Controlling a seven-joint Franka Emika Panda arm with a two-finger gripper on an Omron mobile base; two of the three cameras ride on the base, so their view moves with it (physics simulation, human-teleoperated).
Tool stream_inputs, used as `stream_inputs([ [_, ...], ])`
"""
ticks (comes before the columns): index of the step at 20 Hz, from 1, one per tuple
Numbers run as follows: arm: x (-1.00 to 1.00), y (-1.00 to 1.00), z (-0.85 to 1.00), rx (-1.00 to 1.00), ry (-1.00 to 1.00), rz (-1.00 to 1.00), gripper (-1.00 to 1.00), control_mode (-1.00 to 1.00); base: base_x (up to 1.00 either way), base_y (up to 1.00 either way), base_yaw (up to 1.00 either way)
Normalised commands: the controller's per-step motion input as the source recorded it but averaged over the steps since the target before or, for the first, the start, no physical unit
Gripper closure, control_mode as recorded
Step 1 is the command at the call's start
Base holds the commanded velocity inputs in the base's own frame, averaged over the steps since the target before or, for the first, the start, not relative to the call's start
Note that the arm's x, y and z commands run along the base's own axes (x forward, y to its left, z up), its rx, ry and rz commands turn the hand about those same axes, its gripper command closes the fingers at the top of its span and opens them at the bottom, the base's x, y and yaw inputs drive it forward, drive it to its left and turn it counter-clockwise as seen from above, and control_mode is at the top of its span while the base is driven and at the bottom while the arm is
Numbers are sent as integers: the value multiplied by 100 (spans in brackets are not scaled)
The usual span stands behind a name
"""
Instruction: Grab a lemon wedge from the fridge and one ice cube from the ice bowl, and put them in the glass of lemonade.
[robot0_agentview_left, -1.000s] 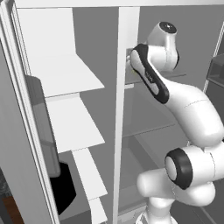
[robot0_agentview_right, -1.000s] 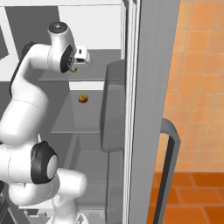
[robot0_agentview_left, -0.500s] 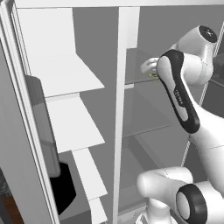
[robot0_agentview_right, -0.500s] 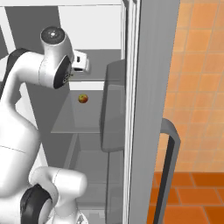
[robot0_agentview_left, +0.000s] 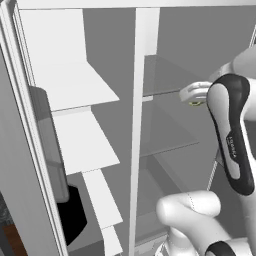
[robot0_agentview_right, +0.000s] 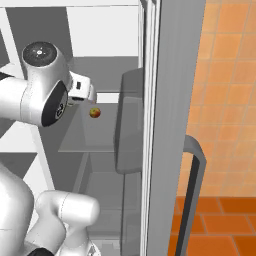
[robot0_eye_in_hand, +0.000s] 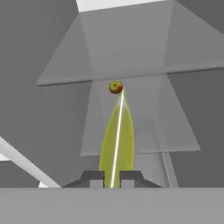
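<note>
A: What is nearest the hand camera?
B: The gripper (robot0_eye_in_hand: 112, 180). Its two dark fingertips (robot0_eye_in_hand: 92, 178) are clenched on one lemon wedge (robot0_eye_in_hand: 117, 140), a slim yellow-green slice that stands up between them with a pale edge down its middle.

A: Where is that in the room?
B: In front of the open fridge (robot0_agentview_left: 145, 55), before its right compartment. In the left base view, a bit of yellow-green peeks out under the white hand (robot0_agentview_left: 196, 93), level with the upper glass shelf (robot0_agentview_left: 165, 75).

A: How many shelves?
B: Two glass shelves in that compartment, one above the other. Left of the divider, four white shelves (robot0_agentview_left: 80, 85) step down.

A: Anything farther back?
B: One small round red-and-yellow fruit (robot0_agentview_right: 95, 113), on a glass shelf beyond the wedge's tip.

A: And to the right?
B: One fridge door (robot0_agentview_right: 172, 100), edge-on, with one dark handle (robot0_agentview_right: 196, 180). Beyond it, orange tiles (robot0_agentview_right: 227, 75).
</note>
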Motion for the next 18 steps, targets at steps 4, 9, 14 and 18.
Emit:
stream_inputs([
  [4,-100,0,-34,-1,12,-9,100,-100,0,0,0],
  [9,-69,0,-47,-1,11,-15,100,-100,0,0,0],
  [14,-13,-2,-12,0,5,-8,100,-100,0,0,0],
  [18,-1,0,0,0,1,-2,100,-100,0,0,0],
])
